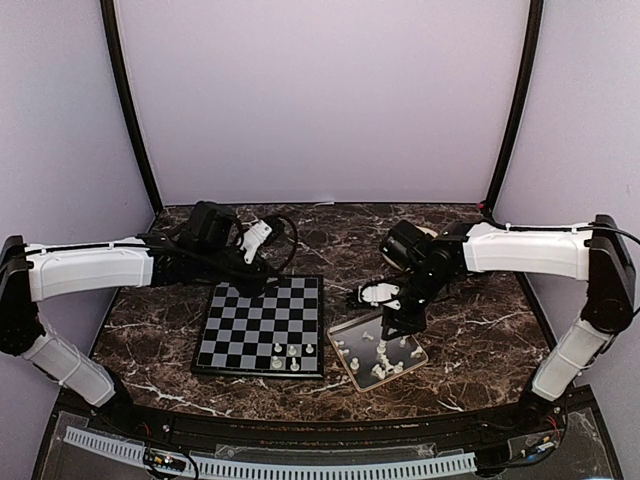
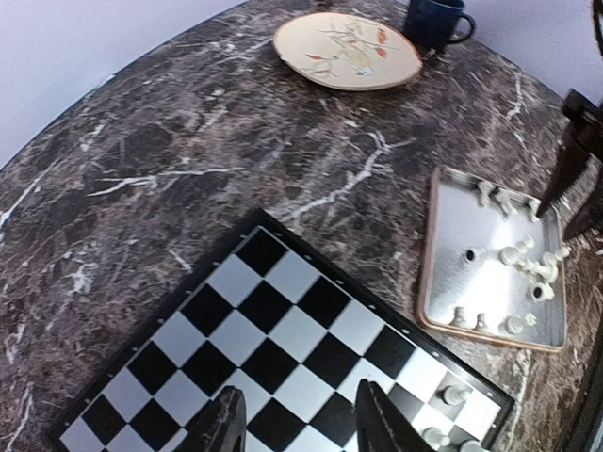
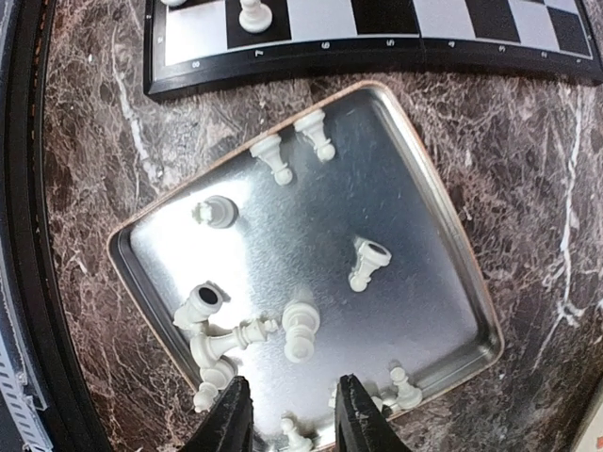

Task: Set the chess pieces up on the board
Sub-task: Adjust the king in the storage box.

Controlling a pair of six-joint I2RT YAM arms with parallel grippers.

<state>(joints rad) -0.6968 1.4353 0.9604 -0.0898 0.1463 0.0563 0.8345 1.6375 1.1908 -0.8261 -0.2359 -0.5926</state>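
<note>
Several chess pieces (image 3: 212, 344) are heaped at the near edge of the tray (image 3: 283, 235); neighbours may be toppled by the empty, parted right pincer (image 3: 294, 419); the left pincer (image 2: 301, 428) is likewise parted.

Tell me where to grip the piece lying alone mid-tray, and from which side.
Take the lone piece across its narrow stem, coming straight down with the right gripper. It lies on its side on the tray, hollow base towards the board, with bare metal on both flanks, so the jaws can likely straddle it without touching its neighbours.
</note>
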